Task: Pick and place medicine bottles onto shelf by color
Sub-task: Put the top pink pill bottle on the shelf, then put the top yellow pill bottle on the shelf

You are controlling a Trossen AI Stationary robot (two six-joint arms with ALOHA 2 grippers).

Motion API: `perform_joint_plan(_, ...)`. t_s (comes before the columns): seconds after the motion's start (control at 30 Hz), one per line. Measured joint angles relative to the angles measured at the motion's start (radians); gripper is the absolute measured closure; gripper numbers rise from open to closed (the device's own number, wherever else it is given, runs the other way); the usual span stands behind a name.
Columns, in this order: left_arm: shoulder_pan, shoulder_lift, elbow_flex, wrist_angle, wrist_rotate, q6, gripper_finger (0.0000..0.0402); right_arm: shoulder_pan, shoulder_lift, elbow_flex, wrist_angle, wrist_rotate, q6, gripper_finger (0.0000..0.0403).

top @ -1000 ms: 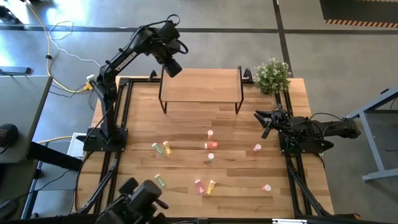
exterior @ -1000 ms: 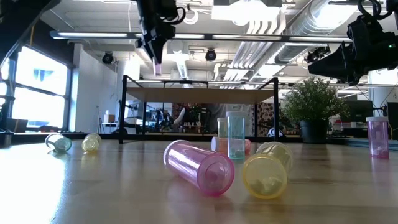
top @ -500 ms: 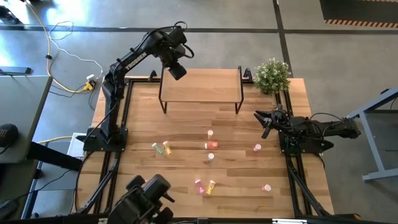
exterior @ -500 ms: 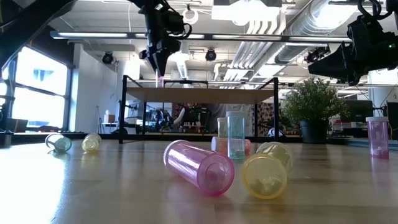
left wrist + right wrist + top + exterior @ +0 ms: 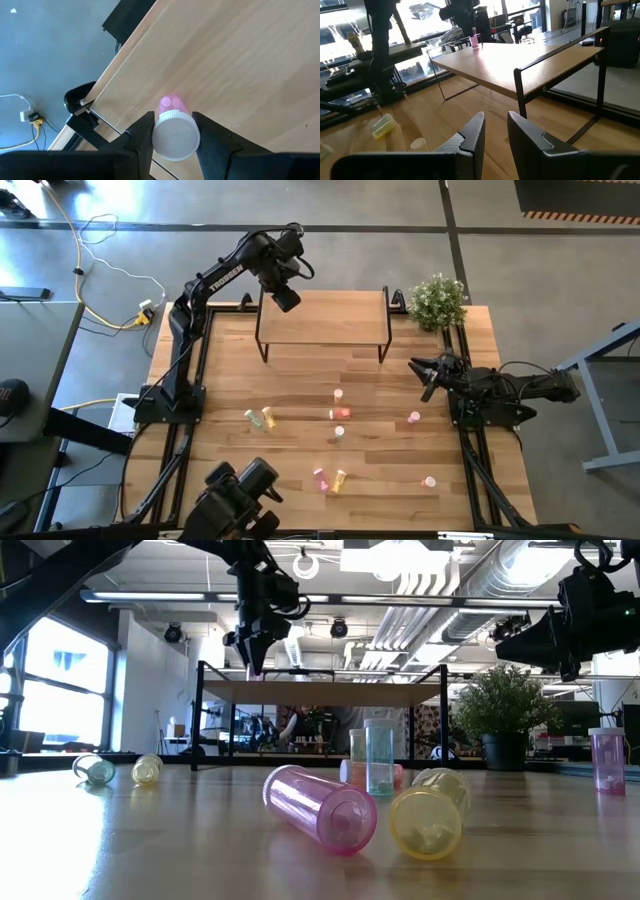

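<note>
The left gripper (image 5: 172, 131) is clamped on a pink medicine bottle (image 5: 173, 129), one dark finger on each side of its pale cap; the bottle points down at the shelf (image 5: 322, 318), over the board's far left corner — whether its base touches the wood cannot be told; in the high view this gripper (image 5: 283, 298) hangs over that same corner, the arm reaching in from the table's left edge.

The right gripper (image 5: 494, 131) holds nothing, its fingers standing slightly apart; it waits at the table's right side (image 5: 428, 373), near a small potted plant (image 5: 437, 300).

The other medicine bottles lie scattered on the wooden table (image 5: 230, 360) in front of the shelf, well apart from it — a pink one on its side (image 5: 320, 808) just beside a yellow one (image 5: 427, 820), a greenish one upright behind them (image 5: 379, 757), another pink one upright at the right (image 5: 607, 760), two more lying at the left (image 5: 120, 769).
</note>
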State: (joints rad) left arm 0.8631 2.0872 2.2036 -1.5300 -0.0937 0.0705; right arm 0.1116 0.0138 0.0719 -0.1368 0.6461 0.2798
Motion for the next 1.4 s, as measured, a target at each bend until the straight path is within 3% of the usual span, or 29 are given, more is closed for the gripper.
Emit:
perform_joint_plan(0.73, 0.001, -0.001, 0.0, 0.012, -0.004, -0.015, 0.0285, 0.0, 0.0, 0.0, 0.0, 0.0, 0.008, 0.033)
perform_joint_plan(1.4, 0.001, -0.002, 0.018, 0.004, 0.005, 0.011, 0.0209, 0.0, 0.0, -0.001, 0.009, 0.028, 0.008, 0.033)
